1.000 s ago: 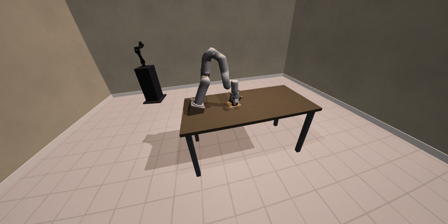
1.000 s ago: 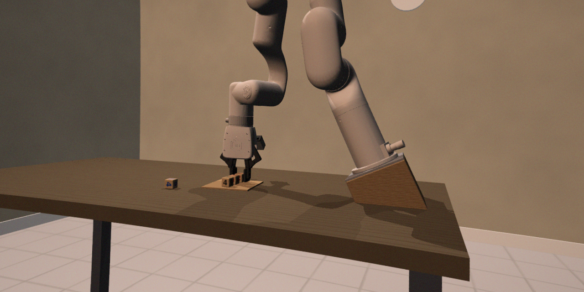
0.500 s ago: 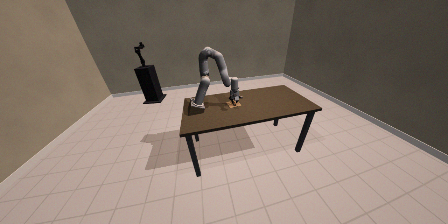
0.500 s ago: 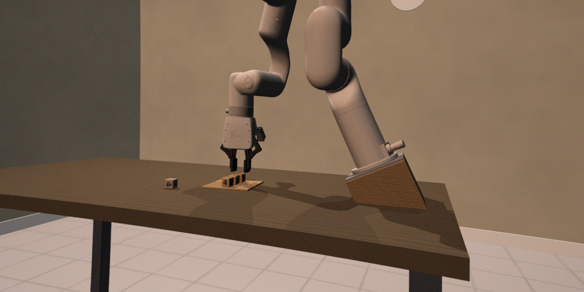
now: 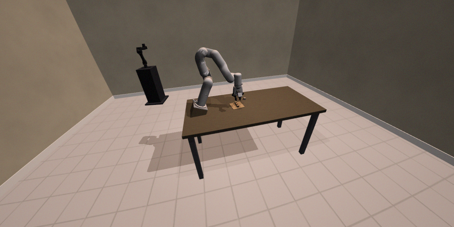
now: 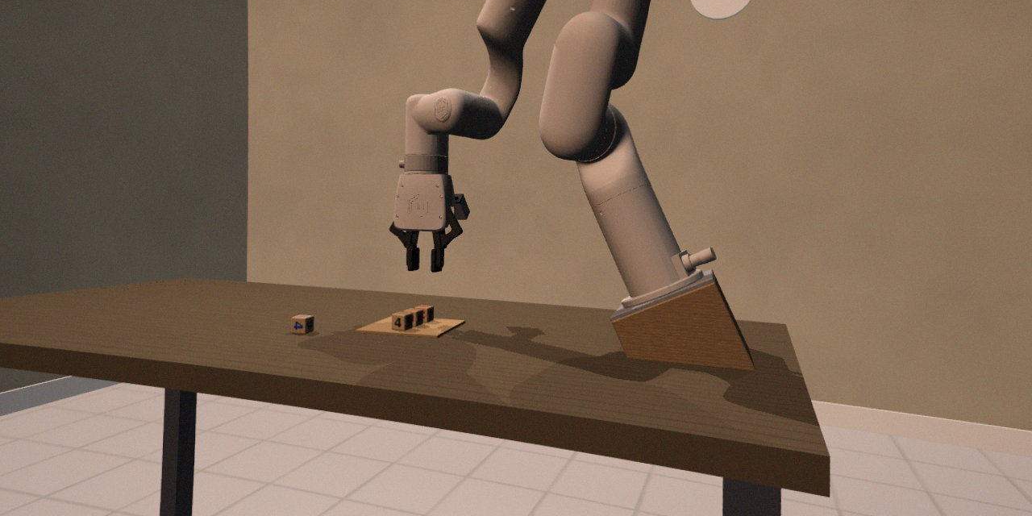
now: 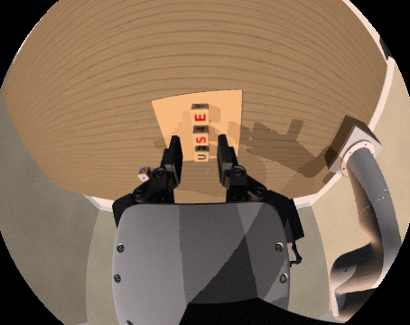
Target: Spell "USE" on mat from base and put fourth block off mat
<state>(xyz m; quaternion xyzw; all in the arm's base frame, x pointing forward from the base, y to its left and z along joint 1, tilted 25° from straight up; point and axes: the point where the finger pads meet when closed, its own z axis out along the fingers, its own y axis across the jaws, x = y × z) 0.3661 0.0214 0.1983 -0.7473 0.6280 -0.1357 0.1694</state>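
Observation:
The U block (image 7: 201, 157) (image 6: 398, 321), S block (image 7: 200, 139) and E block (image 7: 200, 118) (image 5: 237, 105) stand flat in a nearly straight, close row on the mat (image 7: 169, 107) (image 6: 373, 329) (image 5: 232, 105). Seen from the base, the top faces read U, S, E from left to right; the letters lie sideways, tops to the right. The mat lies flat. The fourth block (image 6: 302, 323) (image 7: 144, 173) (image 5: 244, 98), with blue characters, lies off the mat, on its far side from the base. My gripper (image 6: 424, 269) (image 7: 199, 145) is open and empty, above the row and clear of it.
The robot's base (image 6: 681, 325) (image 7: 349, 140) stands on the table (image 5: 276, 105) (image 6: 216, 347) at one end. Arm shadows fall across the table and part of the mat. A black pedestal (image 5: 150, 84) stands on the floor away from the table.

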